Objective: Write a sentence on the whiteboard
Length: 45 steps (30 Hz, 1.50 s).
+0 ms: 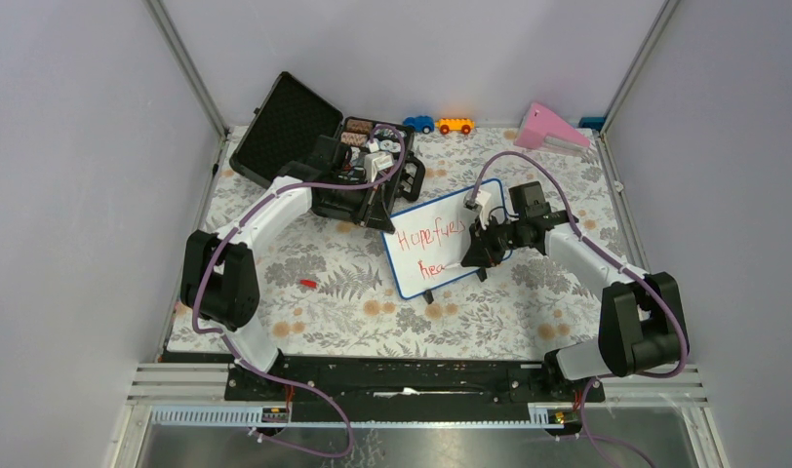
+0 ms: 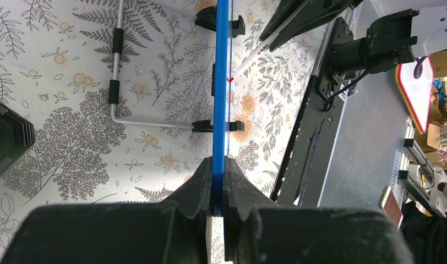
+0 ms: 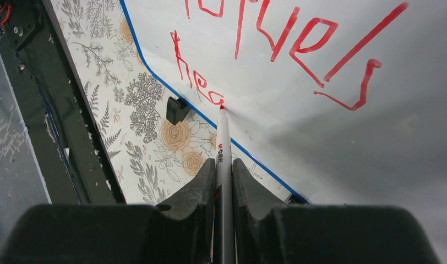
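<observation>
1. I am looking into a robot lab test cell: plain grey walls (image 1: 70, 146) and metal posts (image 1: 187, 66) are boxing it in.
2. Aluminium rails (image 1: 178, 385) are edging a flowered tablecloth (image 1: 324, 283).

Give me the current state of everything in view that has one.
whiteboard: standing on edge, frame clamped.
sentence: unfinished; "Hope fuels" written, second line reads "hea".
marker: uncapped, tip on the board.
left end effector: shut on the whiteboard.
right end effector: shut on the marker.
black case: lid open.
</observation>
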{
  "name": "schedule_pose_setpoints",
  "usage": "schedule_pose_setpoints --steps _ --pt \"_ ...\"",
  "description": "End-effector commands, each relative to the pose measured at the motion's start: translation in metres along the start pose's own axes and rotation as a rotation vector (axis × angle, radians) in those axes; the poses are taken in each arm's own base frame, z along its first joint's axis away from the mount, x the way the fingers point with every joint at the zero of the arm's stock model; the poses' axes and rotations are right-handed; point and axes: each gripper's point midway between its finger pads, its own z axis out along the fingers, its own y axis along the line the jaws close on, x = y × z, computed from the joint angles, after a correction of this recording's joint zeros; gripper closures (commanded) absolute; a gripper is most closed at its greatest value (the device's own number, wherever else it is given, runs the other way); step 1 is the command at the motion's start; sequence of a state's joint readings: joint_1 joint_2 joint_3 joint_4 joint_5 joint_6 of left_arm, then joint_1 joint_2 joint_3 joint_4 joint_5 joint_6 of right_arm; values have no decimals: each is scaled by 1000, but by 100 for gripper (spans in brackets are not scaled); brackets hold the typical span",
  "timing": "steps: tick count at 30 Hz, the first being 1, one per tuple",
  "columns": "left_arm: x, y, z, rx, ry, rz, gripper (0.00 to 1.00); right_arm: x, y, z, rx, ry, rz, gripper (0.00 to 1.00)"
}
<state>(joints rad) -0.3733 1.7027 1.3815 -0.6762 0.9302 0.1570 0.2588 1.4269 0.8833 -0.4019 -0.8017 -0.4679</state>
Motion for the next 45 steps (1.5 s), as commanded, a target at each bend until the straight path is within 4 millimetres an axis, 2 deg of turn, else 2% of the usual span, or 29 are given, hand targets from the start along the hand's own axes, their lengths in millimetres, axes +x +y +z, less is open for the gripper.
schedule_pose_setpoints --steps 1,9,19,28,37,45 --pt "0 -4 2 -14 9 56 100 -1 -11 -3 43 8 -46 100" --pt "0 -5 2 -12 8 59 100 -6 -13 -9 66 12 -67 100" --pt "0 -5 3 -11 7 57 100 -20 19 -22 -49 -34 -73 100" --pt "-1 -5 2 -10 6 60 100 -22 1 -31 -17 -58 -38 100" --pt "-1 -5 2 -10 6 61 100 -19 -2 -26 -28 -55 -23 100" --pt "-1 -5 2 -11 6 59 100 -25 -1 -26 -35 -66 -34 100"
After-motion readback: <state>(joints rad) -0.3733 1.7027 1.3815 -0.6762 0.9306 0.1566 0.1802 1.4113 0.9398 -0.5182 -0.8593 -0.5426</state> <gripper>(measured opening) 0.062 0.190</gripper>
